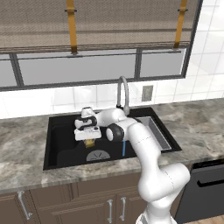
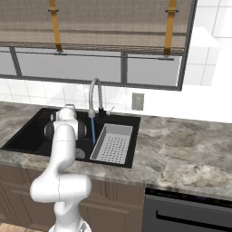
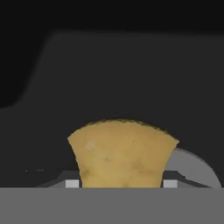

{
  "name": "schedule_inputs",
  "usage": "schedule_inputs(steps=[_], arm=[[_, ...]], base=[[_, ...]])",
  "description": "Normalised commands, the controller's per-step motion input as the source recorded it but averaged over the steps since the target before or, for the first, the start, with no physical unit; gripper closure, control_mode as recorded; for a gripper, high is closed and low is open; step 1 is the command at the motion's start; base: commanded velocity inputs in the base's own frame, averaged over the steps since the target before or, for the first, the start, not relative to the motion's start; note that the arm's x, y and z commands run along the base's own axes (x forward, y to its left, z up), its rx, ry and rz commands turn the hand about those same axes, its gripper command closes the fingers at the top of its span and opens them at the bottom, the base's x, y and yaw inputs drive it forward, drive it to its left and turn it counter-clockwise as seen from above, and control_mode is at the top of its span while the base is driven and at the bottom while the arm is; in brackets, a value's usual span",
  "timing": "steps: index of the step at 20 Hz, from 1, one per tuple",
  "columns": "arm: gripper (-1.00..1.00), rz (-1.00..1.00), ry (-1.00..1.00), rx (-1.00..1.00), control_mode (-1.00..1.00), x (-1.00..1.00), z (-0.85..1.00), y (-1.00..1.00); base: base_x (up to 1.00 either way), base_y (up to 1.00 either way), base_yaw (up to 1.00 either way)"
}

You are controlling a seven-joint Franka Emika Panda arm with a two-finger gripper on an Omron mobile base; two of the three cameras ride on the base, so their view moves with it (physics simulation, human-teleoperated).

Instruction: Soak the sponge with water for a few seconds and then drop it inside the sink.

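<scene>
The yellow-orange sponge (image 3: 122, 153) is pinched between my fingertips (image 3: 72, 183), so the gripper (image 3: 121, 183) is shut on it. In the left base view the gripper (image 1: 89, 139) hangs inside the black sink (image 1: 59, 140), with the sponge (image 1: 89, 143) poking out below it, just above the round grey drain (image 1: 98, 155). The thin blue water (image 1: 123, 148) falls to the right of the sponge, a short gap away, not touching it. From the right base view the water (image 2: 93, 129) runs down from the faucet spout into the sink (image 2: 27, 136), and my arm hides the hand.
The curved silver faucet (image 1: 123, 89) rises behind the basin. A grey perforated drainer tray (image 2: 113, 144) fills the sink's right side. Marble counter (image 1: 197, 118) surrounds the sink, with a window behind and a dark appliance (image 1: 205, 188) at the lower right.
</scene>
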Motion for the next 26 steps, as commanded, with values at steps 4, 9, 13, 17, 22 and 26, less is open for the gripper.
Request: schedule_inputs(steps=[4,9,13,17,22,26], arm=[[1.00,0.00,0.06,0.00,-1.00,0.00,-0.36,0.00],[1.00,0.00,0.06,0.00,-1.00,0.00,-0.39,0.00],[1.00,0.00,0.05,0.00,-1.00,0.00,-0.34,0.00],[1.00,0.00,0.05,0.00,-1.00,0.00,-0.44,0.00],[1.00,0.00,0.07,0.00,-1.00,0.00,-0.47,0.00],[1.00,0.00,0.08,0.00,-1.00,0.00,-0.33,0.00]], base=[[0.00,0.00,0.00],[0.00,0.00,0.00],[0.00,0.00,0.00],[0.00,0.00,0.00],[0.00,0.00,0.00],[0.00,0.00,0.00]])
